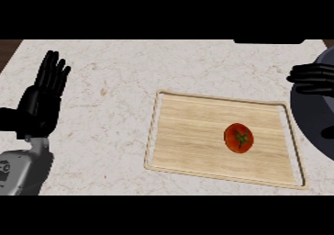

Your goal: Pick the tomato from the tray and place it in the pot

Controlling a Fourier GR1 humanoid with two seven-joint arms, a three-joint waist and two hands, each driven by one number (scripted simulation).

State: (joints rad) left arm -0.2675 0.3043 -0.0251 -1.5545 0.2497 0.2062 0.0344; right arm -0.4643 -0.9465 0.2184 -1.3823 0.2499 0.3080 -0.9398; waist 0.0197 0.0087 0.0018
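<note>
Your tomato [238,137] sits untouched on the tray [197,172]; the right hand [317,79], fingers apparently extended and empty, hovers over the pot [315,124]. Grasp its slick, soft sides gently.

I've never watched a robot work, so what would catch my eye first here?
Probably the red tomato, lying alone on the wooden tray in the middle of the pale counter. Next, the black left hand resting open at the left edge, fingers up, and the right hand over the dark pot at the right edge.
</note>
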